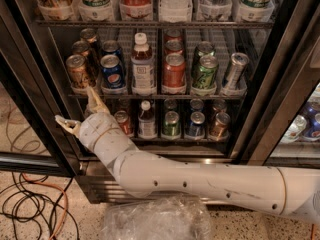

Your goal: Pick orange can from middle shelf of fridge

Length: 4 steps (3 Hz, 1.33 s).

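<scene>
The orange can (79,72) stands at the front of the leftmost lane on the middle shelf (150,95) of the fridge (35,84), with more coppery cans behind it. My gripper (77,109) is just below and in front of that can, at the shelf's left end. It is open and empty. One finger (95,100) points up toward the can's base and the other finger (65,124) points left. A blue Pepsi can (112,71) stands right of the orange can.
A white-capped bottle (143,64), a red can (174,71), green cans (206,73) and a silver can (235,70) fill the other lanes. The lower rack holds small cans and a bottle (146,120). Cables (30,204) lie on the floor at the left. Crumpled plastic (155,219) lies below my arm.
</scene>
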Available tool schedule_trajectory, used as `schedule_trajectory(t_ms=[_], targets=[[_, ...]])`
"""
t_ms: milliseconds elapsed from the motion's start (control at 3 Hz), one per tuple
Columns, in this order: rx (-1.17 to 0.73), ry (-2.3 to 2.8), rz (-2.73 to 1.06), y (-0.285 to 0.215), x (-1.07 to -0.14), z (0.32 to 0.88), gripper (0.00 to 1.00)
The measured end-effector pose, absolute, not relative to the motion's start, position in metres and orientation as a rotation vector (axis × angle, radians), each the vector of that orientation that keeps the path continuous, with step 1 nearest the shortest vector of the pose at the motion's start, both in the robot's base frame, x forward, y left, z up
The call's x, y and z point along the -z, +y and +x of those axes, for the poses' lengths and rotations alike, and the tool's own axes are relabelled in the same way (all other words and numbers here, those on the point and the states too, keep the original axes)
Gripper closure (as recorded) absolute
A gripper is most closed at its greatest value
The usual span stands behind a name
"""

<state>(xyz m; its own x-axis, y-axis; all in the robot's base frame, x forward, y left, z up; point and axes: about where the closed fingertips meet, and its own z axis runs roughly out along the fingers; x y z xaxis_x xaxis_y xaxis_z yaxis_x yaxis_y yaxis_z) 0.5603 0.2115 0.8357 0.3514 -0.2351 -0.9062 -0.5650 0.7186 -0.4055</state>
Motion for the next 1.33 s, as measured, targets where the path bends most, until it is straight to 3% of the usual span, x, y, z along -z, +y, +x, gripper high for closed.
schedule_trajectory(t_ms=[667, 1000, 1333], targets=[[-0.203, 1.174, -0.786, 0.220, -0.837, 0.586, 0.09], [-0.195, 1.140, -0.767, 0.230, -0.841, 0.605, 0.28], [-0.193, 1.135, -0.764, 0.231, -0.843, 0.606, 0.26]])
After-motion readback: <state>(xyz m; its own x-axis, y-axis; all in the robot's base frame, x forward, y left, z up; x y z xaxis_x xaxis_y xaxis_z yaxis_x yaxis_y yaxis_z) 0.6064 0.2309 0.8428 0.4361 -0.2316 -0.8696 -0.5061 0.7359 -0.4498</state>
